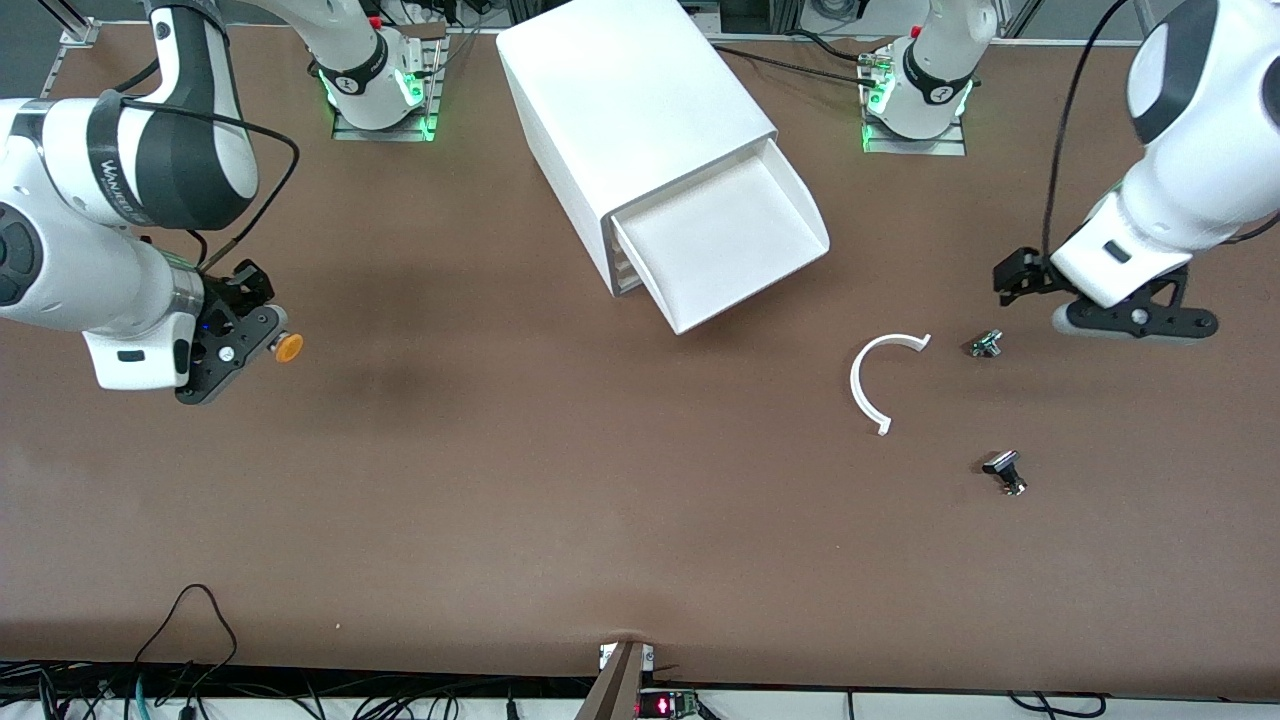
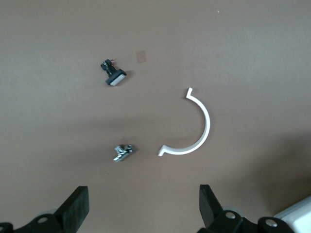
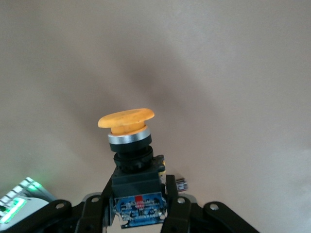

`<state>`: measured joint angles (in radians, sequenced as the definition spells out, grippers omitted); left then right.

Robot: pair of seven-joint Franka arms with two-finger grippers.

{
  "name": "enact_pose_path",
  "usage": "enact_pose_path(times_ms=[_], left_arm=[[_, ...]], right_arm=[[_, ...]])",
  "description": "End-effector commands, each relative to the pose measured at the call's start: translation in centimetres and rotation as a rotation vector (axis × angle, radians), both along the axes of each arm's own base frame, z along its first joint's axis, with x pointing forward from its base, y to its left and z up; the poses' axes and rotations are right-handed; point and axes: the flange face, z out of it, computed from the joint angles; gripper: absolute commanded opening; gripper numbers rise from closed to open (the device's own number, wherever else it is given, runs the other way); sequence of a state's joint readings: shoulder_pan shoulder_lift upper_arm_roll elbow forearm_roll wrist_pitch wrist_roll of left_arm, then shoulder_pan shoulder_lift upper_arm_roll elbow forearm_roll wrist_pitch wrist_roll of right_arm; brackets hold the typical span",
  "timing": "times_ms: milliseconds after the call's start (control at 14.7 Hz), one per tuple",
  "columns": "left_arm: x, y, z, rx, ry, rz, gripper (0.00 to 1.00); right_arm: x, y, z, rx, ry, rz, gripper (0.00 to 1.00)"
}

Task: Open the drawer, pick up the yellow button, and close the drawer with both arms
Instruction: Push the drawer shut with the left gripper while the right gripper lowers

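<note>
The right gripper (image 1: 262, 345) is up over bare table at the right arm's end, its black fingers (image 3: 177, 208) clamped on the black body of the button (image 1: 288, 347), whose smooth round orange cap sticks out past the fingertips. The white box cabinet (image 1: 630, 120) sits midway between the arm bases, and its top drawer (image 1: 725, 235), a wide shallow white tray, is pulled out. Toward the left arm's end lie a thin white plastic arc (image 1: 875, 380) and two small black-and-silver parts (image 1: 987, 344) (image 1: 1005, 470) on the matte brown table (image 1: 560, 520). The left gripper (image 1: 1135, 318) hangs above that end, its flat black fingers (image 2: 77, 206) spread wide and holding nothing.
</note>
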<state>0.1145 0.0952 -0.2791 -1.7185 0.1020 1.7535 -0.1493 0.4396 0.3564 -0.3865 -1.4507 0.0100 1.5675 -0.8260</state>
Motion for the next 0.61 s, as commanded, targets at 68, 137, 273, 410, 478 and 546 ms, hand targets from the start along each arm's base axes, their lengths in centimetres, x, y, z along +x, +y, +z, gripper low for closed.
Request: enact_pose_path(times_ms=[68, 137, 273, 410, 478, 546], left_arm=[[-0.3, -3.5, -2.4, 0.005, -0.028, 0.103, 1.0], [-0.4, -4.0, -2.9, 0.004, -0.035, 0.128, 1.0], [-0.6, -5.8, -4.1, -0.001, -0.045, 0.177, 1.0], [-0.7, -7.4, -5.4, -0.011, -0.056, 0.219, 1.0], [-0.7, -8.0, -6.2, -0.019, -0.066, 0.247, 1.0], [-0.9, -9.3, -7.1, -0.029, -0.076, 0.263, 1.0]], right_arm=[[-0.4, -4.1, -4.5, 0.059, -0.042, 0.087, 0.1], [-1.2, -5.1, -5.7, 0.074, -0.085, 0.114, 0.1], [-3.1, -7.6, -9.1, 0.087, -0.12, 0.101, 0.1], [-4.9, -8.7, -11.4, 0.095, -0.133, 0.082, 0.1], [-5.8, -8.9, -12.9, 0.097, -0.126, 0.06, 0.1], [-6.7, -9.0, -14.3, 0.098, -0.122, 0.037, 0.1]])
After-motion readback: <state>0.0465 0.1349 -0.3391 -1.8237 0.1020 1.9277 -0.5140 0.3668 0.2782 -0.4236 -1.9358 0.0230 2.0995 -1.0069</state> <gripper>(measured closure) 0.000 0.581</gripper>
